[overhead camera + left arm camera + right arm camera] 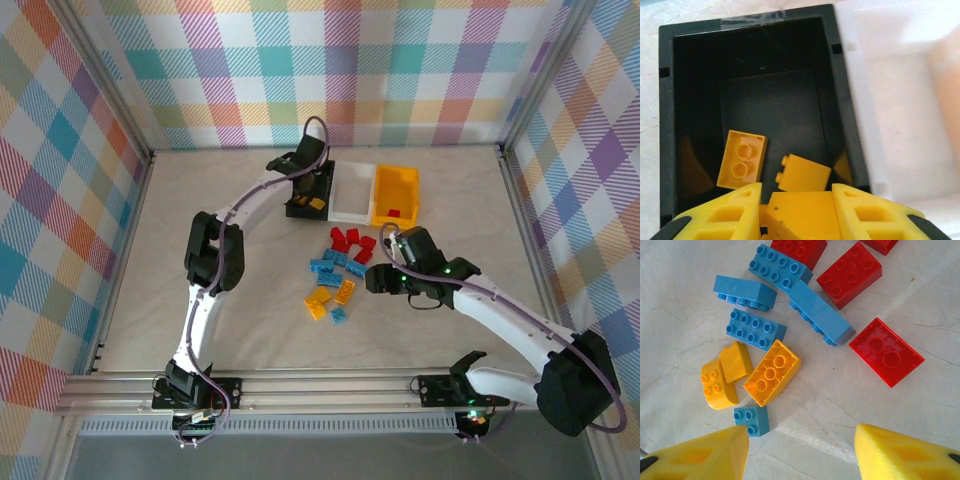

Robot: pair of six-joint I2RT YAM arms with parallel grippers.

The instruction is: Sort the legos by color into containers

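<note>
Left hand [796, 200] is pinching a yellow brick [802, 217] right over the black bin [667, 125] near the bench's [250, 330] far edge, two other yellow bricks [742, 160] already inside. Right hand [800, 440] hangs spread above the loose legos [820, 315] mid-bench.

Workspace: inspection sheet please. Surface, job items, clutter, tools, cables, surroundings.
surface: pale marbled tabletop.
job's things: black bin holds two yellow legos; white bin, nothing seen inside; yellow bin holds a red lego; loose legos in red, blue and yellow lie in front of the bins.
clutter: nothing seen.
tools: left tool over the black bin, shut on a yellow brick; right tool open above the loose legos, holding nothing.
cables: purple cable along each arm, no snag seen.
surroundings: plaid walls; metal frame at the near edge.
</note>
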